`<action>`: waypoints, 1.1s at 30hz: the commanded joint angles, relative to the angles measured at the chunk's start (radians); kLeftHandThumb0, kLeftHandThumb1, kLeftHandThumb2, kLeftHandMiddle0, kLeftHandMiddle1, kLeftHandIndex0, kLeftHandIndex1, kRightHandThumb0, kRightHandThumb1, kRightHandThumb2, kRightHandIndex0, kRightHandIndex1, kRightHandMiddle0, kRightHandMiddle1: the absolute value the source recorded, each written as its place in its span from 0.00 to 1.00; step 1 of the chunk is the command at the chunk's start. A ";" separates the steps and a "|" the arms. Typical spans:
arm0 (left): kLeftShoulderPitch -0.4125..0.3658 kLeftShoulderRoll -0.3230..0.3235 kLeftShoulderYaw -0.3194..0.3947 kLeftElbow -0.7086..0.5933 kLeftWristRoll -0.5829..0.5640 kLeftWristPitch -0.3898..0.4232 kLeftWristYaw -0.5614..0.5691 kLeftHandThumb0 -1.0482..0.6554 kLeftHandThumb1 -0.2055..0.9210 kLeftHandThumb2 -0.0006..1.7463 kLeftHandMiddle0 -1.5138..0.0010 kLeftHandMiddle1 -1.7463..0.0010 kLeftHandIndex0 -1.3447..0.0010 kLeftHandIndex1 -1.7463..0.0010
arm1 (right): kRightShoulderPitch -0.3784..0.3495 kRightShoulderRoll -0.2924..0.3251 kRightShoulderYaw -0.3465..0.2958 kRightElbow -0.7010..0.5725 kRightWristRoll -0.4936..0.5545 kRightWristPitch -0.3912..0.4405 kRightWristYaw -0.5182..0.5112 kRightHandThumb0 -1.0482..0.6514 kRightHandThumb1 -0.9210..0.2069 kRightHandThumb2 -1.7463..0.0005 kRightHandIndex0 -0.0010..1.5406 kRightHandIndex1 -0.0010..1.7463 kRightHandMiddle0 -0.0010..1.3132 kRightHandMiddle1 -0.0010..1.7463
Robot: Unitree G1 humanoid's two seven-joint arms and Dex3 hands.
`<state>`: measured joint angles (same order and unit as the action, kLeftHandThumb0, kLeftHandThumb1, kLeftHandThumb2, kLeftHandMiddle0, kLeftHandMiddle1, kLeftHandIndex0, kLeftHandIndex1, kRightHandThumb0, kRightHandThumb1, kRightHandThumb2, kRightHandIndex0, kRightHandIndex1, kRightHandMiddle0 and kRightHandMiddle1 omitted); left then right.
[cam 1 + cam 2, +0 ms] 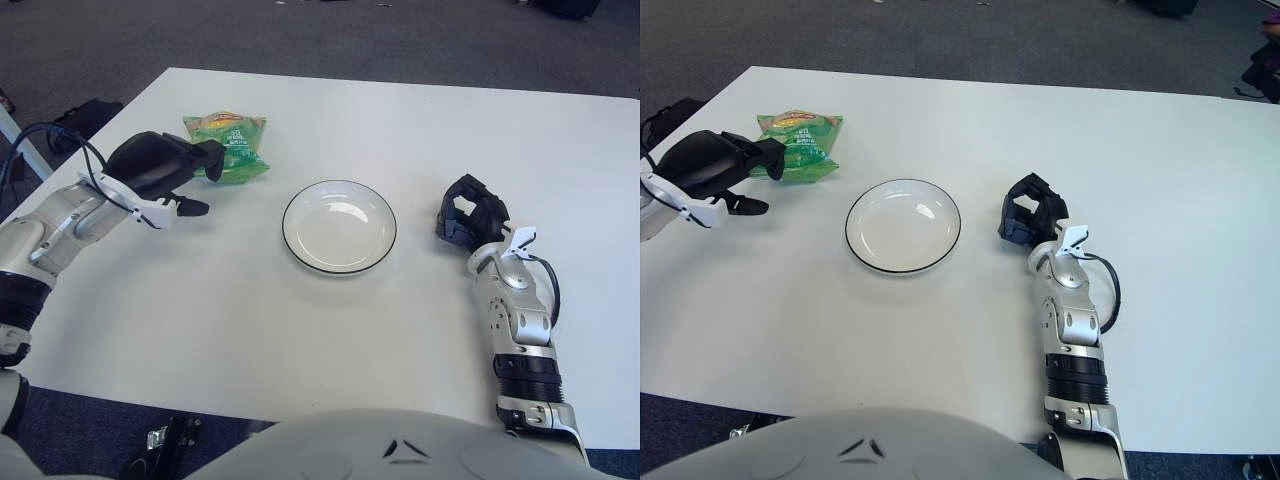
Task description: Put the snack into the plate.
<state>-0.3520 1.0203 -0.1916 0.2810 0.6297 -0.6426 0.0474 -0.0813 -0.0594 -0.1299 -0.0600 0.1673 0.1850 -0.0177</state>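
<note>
Green snack (pixel 228 146) lies near table edge, left hand (pixel 160 170) beside it, seemingly empty, fingers loose

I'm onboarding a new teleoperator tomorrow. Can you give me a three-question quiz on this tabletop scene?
1. True or false: the snack bag already lies in the plate.
2. Which hand is nearer the snack bag? A) left hand B) right hand C) both equally
3. Fill in: the plate sits on the white table between the snack bag and the ____ hand.

Key:
1. False. The bag lies on the table to the robot's left of the plate, and the plate holds nothing.
2. A. The left hand shows right beside the bag, its fingers not closed on it.
3. right
</note>
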 commanded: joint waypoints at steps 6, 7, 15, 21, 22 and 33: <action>-0.016 -0.036 0.050 0.031 0.033 0.042 0.025 0.37 0.68 0.57 0.51 0.08 0.69 0.00 | 0.073 0.016 -0.005 0.055 0.001 0.004 0.011 0.32 0.57 0.22 0.74 1.00 0.50 1.00; -0.015 -0.045 0.055 0.031 0.041 0.052 0.039 0.38 0.70 0.56 0.52 0.09 0.69 0.00 | 0.073 0.015 -0.005 0.057 0.000 0.003 0.012 0.32 0.57 0.22 0.74 1.00 0.49 1.00; -0.020 -0.113 0.084 0.024 0.101 0.125 0.163 0.40 0.92 0.34 0.71 0.22 0.78 0.03 | 0.069 0.014 -0.009 0.068 0.004 -0.001 0.017 0.32 0.57 0.22 0.73 1.00 0.49 1.00; -0.056 -0.154 0.077 0.066 0.110 0.158 0.196 0.30 0.96 0.32 0.84 0.35 0.95 0.22 | 0.067 0.013 -0.010 0.078 0.005 -0.012 0.022 0.32 0.57 0.22 0.73 1.00 0.49 1.00; -0.062 -0.159 0.076 0.073 0.113 0.162 0.200 0.28 0.95 0.32 0.84 0.37 0.96 0.25 | 0.067 0.013 -0.010 0.078 0.004 -0.012 0.022 0.32 0.57 0.22 0.73 1.00 0.49 1.00; -0.189 -0.240 0.022 0.254 0.175 0.247 0.271 0.21 1.00 0.35 0.92 0.65 1.00 0.58 | 0.064 0.010 -0.007 0.089 -0.003 -0.016 0.017 0.32 0.58 0.21 0.74 1.00 0.50 1.00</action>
<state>-0.4970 0.8040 -0.1502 0.4853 0.7867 -0.4244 0.2960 -0.0904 -0.0663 -0.1318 -0.0261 0.1682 0.1481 0.0037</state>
